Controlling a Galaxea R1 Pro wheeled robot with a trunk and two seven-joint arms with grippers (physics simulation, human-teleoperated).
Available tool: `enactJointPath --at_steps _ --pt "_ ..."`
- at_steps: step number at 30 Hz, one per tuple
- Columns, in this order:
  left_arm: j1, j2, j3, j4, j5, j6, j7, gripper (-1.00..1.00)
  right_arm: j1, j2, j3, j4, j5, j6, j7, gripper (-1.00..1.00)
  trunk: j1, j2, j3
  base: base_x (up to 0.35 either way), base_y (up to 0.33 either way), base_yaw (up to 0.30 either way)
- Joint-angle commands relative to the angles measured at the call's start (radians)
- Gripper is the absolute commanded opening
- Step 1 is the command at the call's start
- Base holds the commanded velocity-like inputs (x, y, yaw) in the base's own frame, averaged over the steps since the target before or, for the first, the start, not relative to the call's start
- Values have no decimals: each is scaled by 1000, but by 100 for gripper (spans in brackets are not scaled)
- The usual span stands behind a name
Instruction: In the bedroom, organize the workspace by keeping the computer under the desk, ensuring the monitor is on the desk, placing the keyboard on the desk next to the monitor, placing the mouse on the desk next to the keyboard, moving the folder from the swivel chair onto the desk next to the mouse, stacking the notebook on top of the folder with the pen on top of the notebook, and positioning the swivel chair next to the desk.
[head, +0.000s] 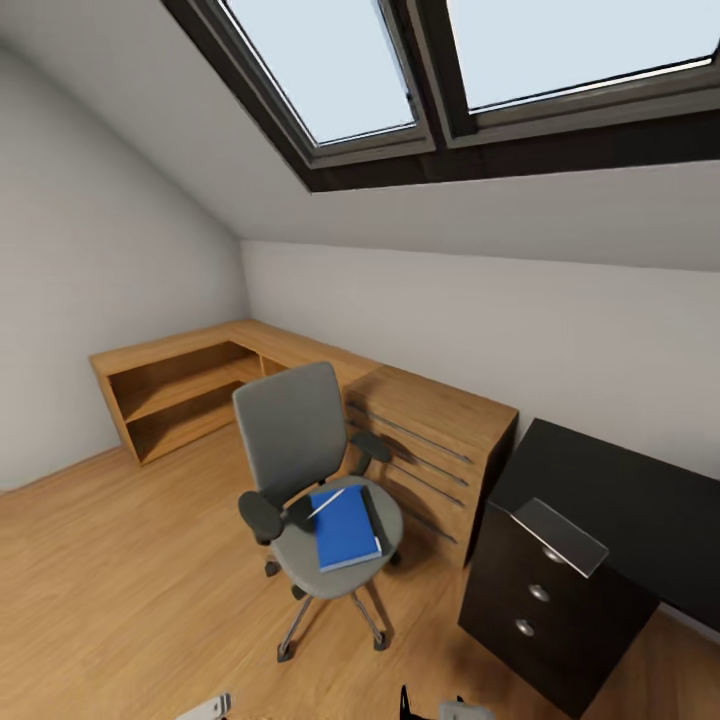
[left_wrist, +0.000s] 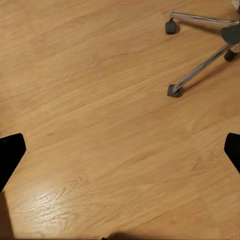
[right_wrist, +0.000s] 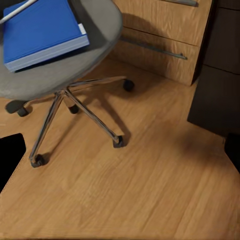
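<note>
Folder (head: 343, 527) lies flat on the swivel chair's (head: 300, 440) seat with the pen (head: 326, 503) across its far corner, well apart from the worktop (head: 640, 510). Both pincers hang released above the floor. Risk, as I judge it: the chair rolls on its castors when nudged, and the pen slides off.

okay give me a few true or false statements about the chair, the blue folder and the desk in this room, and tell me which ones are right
1. The blue folder lies on the seat of the swivel chair. True.
2. A white pen rests across a corner of the folder. True.
3. The chair is tipped over on the floor. False: it stands upright on its castors.
4. The thin grey notebook is on the chair seat. False: it lies on the black desk, above the drawer unit.
5. The wooden dresser stands between the chair and the desk. True.
</note>
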Motion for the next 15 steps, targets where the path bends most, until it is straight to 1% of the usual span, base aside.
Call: enactJointPath --at_steps 1,4,7,13,15 --pt "-2 2 -7 0 10 -9 6 100 -1 0 9 1 -3 -3 -8 100 0 -1 -1 -20 141 200" --pt "-2 2 -6 7 10 -9 5 100 -1 0 9 1 -3 -3 -8 100 0 -1 0 -13 166 173" --pt "-2 2 -5 19 8 -9 4 100 -1 0 10 2 -2 -4 -8 100 0 -1 3 -3 133 66" --pt "-2 1 -5 24 8 -8 4 100 -1 0 10 2 -3 -5 -8 100 0 -1 6 0 12 -2" --pt "-2 4 5 24 9 -16 5 100 -1 0 10 2 -2 -6 -8 100 0 -1 7 0 0 0"
